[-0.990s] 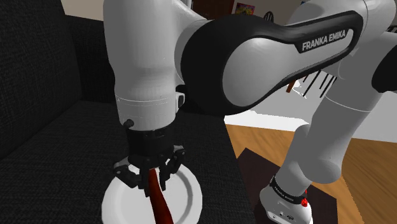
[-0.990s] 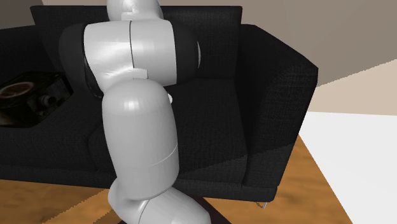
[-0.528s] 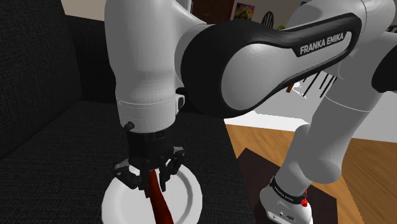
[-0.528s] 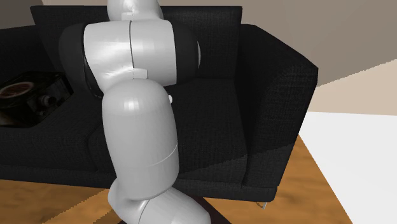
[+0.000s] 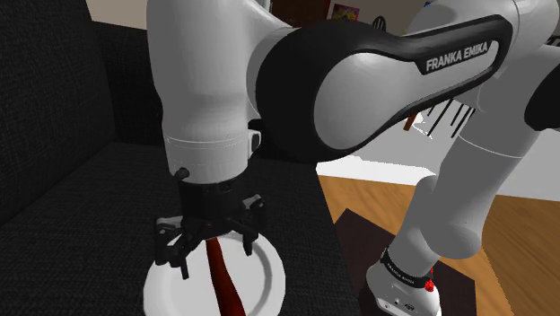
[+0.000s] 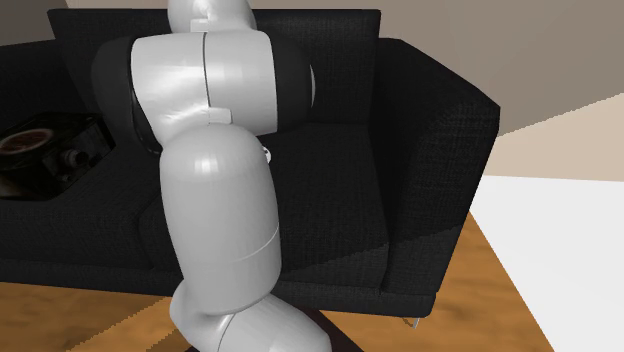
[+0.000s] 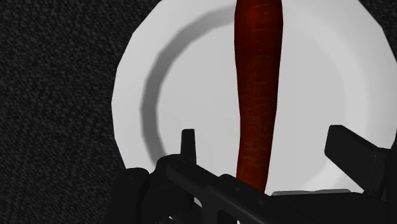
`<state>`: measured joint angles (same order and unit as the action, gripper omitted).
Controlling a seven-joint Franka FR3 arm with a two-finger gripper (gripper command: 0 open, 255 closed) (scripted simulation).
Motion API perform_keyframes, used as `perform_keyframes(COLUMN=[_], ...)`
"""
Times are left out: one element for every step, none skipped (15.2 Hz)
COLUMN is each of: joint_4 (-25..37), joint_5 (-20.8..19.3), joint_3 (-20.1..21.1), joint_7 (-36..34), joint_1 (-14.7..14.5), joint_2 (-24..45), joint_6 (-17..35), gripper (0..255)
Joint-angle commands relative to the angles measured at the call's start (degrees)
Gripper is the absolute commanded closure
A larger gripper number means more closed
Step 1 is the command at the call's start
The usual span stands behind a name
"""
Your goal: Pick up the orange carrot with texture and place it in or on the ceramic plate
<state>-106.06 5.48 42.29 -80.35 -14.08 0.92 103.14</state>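
At the lower left of the shoulder view, you see the pincer [image 5: 211,254] hanging close over the white plate [image 5: 266,280], its two black fingers spread wide. The dark reddish carrot [image 5: 223,285] lies lengthwise on the plate; in the wrist view it runs between the fingers with a gap on either side, not clasped. The plate rests on the seat of a black sofa [image 5: 63,215]. In the second exterior view the white arm [image 6: 215,200] rises in front of that sofa, beside a wooden floor [image 6: 490,285].

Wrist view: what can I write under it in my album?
Open gripper over a dark red carrot lying across a white plate on black fabric.
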Motion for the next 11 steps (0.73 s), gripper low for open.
perform_keyframes(joint_4=[3.2,5.3,7.0,7.0,7.0,7.0,7.0,7.0,7.0,7.0,7.0], joint_5=[-0.2,-0.3,-0.5,-0.5,-0.5,-0.5,-0.5,-0.5,-0.5,-0.5,-0.5], joint_3=[-0.1,-0.2,-0.2,-0.2,-0.2,-0.2,-0.2,-0.2,-0.2,-0.2,-0.2], joint_7=[-0.1,-0.2,-0.3,-0.3,-0.3,-0.3,-0.3,-0.3,-0.3,-0.3,-0.3], joint_1=[0.1,0.2,0.2,0.2,0.2,0.2,0.2,0.2,0.2,0.2,0.2], joint_2=[0.1,0.3,0.5,0.5,0.5,0.5,0.5,0.5,0.5,0.5,0.5], joint_6=[-3.1,-5.1,-6.6,-6.6,-6.6,-6.6,-6.6,-6.6,-6.6,-6.6,-6.6], gripper=[0,0,0,0,0,0,0,0,0,0,0])
